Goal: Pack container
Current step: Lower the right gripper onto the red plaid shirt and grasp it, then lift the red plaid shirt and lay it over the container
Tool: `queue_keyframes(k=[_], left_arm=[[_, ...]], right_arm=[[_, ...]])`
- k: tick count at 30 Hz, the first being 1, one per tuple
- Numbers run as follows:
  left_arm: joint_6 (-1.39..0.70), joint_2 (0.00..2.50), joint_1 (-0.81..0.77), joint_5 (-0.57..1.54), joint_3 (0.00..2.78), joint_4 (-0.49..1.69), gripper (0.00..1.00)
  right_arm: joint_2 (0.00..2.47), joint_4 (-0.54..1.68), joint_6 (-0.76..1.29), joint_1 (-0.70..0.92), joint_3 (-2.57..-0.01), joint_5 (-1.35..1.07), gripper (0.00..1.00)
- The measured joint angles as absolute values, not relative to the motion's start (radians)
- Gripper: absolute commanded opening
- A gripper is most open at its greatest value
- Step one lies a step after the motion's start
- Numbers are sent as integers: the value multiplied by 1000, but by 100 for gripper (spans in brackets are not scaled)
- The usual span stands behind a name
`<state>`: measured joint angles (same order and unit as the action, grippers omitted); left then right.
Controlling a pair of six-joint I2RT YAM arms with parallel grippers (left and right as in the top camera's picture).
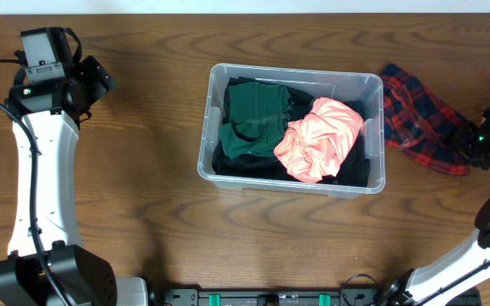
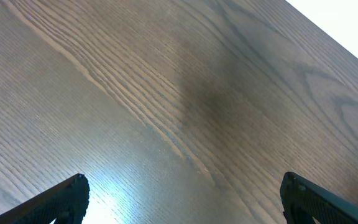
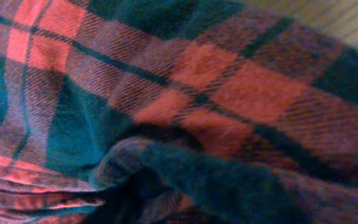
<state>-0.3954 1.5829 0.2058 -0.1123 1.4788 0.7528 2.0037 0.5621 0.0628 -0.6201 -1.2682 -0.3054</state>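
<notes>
The container (image 1: 289, 70), a clear plastic bin, stands at the table's middle. It holds a green garment (image 1: 253, 115), a pink garment (image 1: 321, 138) and a black one (image 1: 243, 161) underneath. A red and dark plaid cloth (image 1: 415, 119) lies on the table right of the bin, touching its right wall. My right gripper (image 1: 470, 143) is at the cloth's right edge. The plaid cloth (image 3: 229, 87) fills the right wrist view, and a dark fold is bunched at the jaws (image 3: 166, 208), which look shut on it. My left gripper (image 2: 184, 186) is open and empty over bare wood at the far left (image 1: 100, 81).
The wooden table (image 1: 143, 187) extends on all sides of the bin. The table's far edge runs along the top of the overhead view. The left arm's white link (image 1: 45, 178) lies along the left side.
</notes>
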Motion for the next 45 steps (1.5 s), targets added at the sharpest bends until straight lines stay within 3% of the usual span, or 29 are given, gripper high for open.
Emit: queue_keyframes(k=[1,14,32,45], left_arm=[[-395,1583,206,-112,1479,753,98],[-395,1583,206,-112,1479,753,98],[-395,1583,206,-112,1479,753,98],[-395,1583,206,-112,1479,753,98]], right_arm=[[2004,561,64,-621,-1269,-309,1],[1962,594,68,-626,-1275,-397,1],[1335,543,127,-609,-1284,-516,1],[1074,502,276,-422,-1284,-710,1]])
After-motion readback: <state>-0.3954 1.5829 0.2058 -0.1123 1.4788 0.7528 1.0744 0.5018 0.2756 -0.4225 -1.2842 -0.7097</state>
